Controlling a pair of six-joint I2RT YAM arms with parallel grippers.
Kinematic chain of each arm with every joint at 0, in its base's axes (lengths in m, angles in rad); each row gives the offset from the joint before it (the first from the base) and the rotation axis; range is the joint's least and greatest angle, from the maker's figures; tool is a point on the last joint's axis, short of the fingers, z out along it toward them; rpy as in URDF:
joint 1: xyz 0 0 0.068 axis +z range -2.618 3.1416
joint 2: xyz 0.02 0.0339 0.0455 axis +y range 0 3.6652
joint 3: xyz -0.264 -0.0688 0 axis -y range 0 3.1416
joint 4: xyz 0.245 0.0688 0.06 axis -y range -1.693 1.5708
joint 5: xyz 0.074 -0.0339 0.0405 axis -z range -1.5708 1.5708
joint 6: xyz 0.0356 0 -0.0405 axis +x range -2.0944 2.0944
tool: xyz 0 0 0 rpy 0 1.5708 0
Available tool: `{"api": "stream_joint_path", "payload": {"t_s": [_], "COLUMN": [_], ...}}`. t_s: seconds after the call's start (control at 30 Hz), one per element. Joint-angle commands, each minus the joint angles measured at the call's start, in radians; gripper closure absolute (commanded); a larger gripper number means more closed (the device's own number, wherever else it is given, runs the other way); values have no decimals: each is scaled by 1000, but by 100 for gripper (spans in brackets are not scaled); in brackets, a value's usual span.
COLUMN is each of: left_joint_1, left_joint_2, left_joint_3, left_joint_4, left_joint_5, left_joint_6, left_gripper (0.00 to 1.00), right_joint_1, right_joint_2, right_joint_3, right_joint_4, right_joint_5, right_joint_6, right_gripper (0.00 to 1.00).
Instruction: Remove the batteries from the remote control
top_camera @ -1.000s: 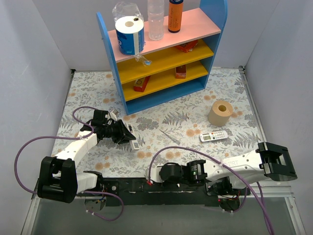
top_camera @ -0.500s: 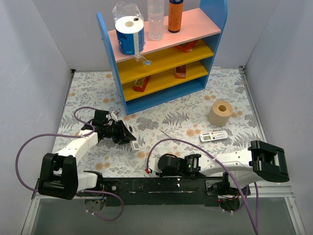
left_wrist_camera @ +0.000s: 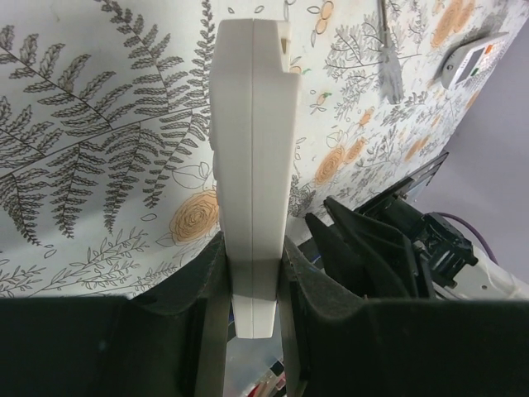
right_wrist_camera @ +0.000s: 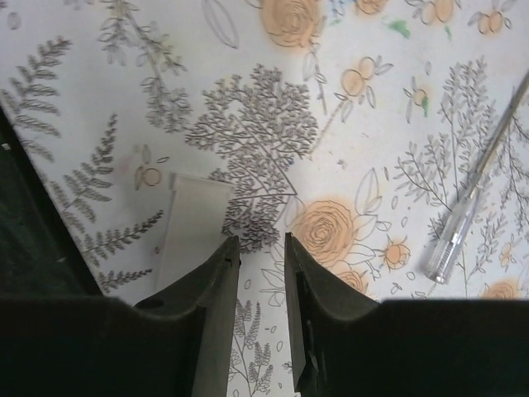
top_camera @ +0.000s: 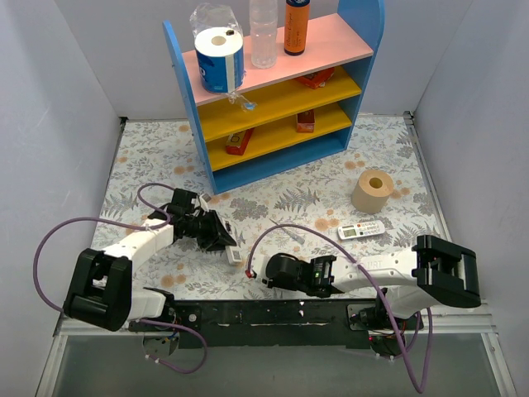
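My left gripper (top_camera: 221, 239) is shut on the white remote control (top_camera: 235, 251), low over the floral table. In the left wrist view the remote (left_wrist_camera: 252, 149) stands edge-on, clamped between both fingers (left_wrist_camera: 198, 289). My right gripper (top_camera: 263, 271) lies just right of the remote and points at it. In the right wrist view its jaws (right_wrist_camera: 259, 241) stand a narrow gap apart with nothing between them. A white flat piece (right_wrist_camera: 192, 225), seemingly the remote's loose battery cover, lies just left of the fingertips. No batteries show in any view.
A thin grey screwdriver (right_wrist_camera: 471, 207) lies behind the right gripper and also shows in the left wrist view (left_wrist_camera: 388, 58). A second white device (top_camera: 364, 229) and a brown tape roll (top_camera: 372, 191) lie further right. A blue shelf (top_camera: 277, 91) stands at the back.
The right arm has turned and moved slightly back from the near edge, bringing its gripper up to the remote. The left gripper has shifted slightly right and nearer with the remote held.
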Motion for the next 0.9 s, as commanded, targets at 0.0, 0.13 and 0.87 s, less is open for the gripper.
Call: {"api": "stream_joint_path", "payload": {"t_s": [0.0, 0.13, 0.87], "left_joint_1": [-10, -17, -30], "left_joint_2": [23, 43, -87], "left_joint_3": [-5, -9, 95], "left_joint_4": [12, 12, -140], "left_joint_5": [-28, -50, -294], "left_joint_6": [-17, -34, -88], "left_gripper": [88, 82, 42], "right_joint_1": [-36, -61, -67], "right_joint_2": [-4, -59, -285], "right_joint_3": [11, -6, 62], "right_joint_4": [-12, -8, -37], "right_joint_5": [105, 136, 222], "right_joint_6": [108, 137, 339], "right_gripper": [66, 66, 60]}}
